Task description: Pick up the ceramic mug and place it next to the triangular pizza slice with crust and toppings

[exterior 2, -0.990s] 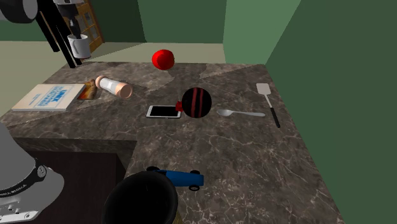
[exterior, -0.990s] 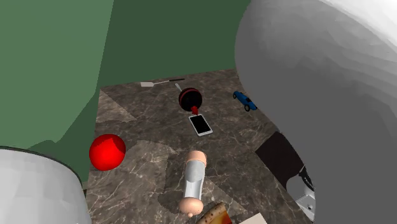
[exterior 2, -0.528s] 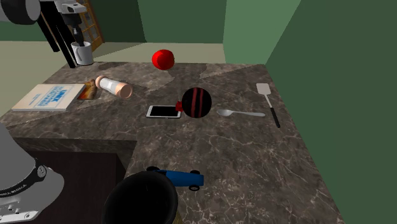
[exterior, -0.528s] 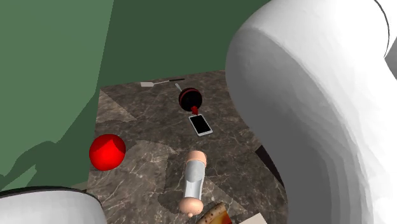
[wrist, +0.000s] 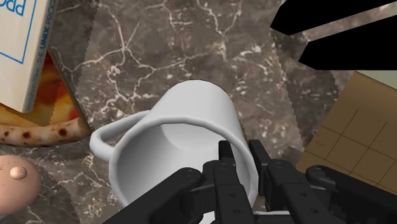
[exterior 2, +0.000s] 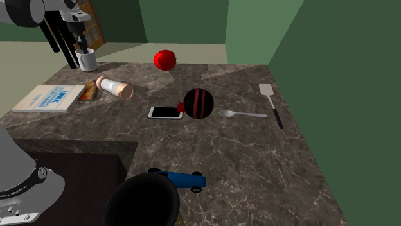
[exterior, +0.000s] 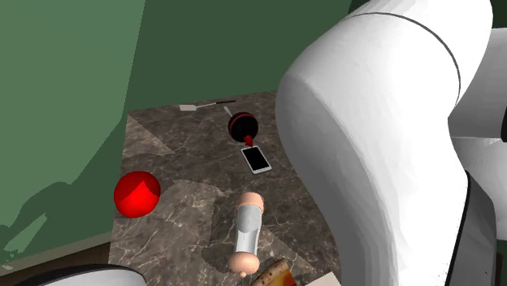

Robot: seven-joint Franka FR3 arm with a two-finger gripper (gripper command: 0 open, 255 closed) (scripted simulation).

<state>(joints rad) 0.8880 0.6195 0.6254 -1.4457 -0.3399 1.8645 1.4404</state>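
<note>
Wrist view shows the gripper clamped on the rim of the mug, low over the counter near the pizza slice. Pickup looks done; setting down and letting go remain.

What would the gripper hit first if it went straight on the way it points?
The gripper clasps the white mug by its rim, so the mug would likely touch the marbled countertop first.

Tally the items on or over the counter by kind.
Utensils: 2, spoon, spatula
Balls: 2, red ball, striped ball
Mug: 1, in the hand
Pizza slice: 1
Book: 1
Phone: 1
Bottle: 1
Toy car: 1
Total: 10
</note>
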